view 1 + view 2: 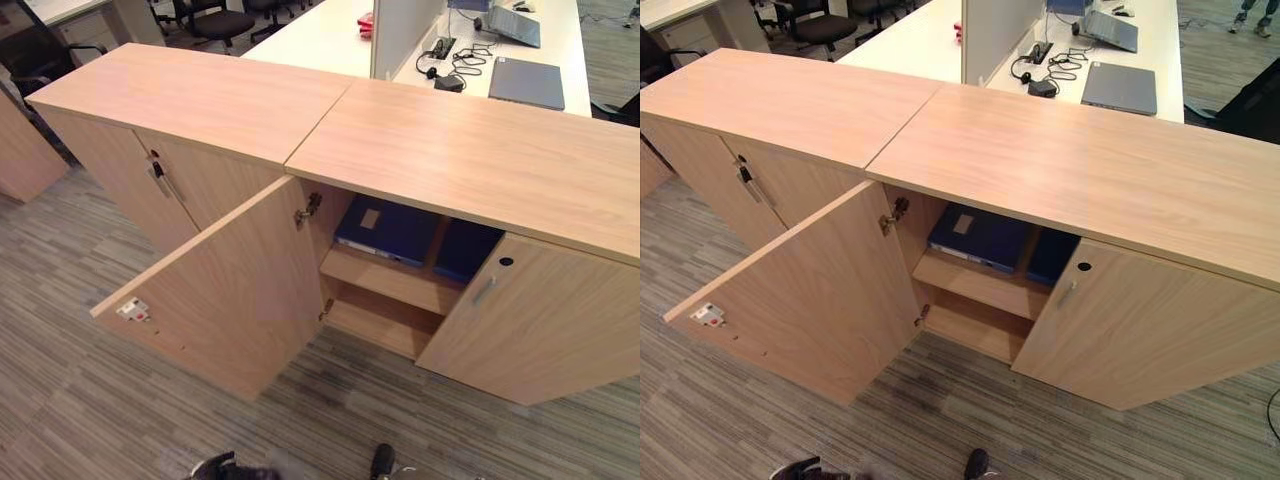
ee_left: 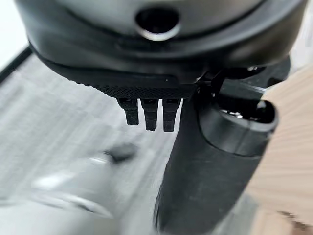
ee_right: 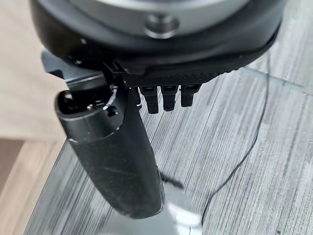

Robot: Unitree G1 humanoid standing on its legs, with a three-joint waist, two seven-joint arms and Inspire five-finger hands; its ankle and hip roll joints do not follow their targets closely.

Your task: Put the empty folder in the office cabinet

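matt wood-grain cabinet [image 1: 470, 160], striped rough carpet [image 1: 70, 400], smooth blue folder [image 1: 388, 228]

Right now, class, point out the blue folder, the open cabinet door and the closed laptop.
blue folder [image 1: 385, 228], left eye view, its cover.
open cabinet door [image 1: 225, 290], left eye view, inner face.
closed laptop [image 1: 1120, 88], right eye view, its lid.
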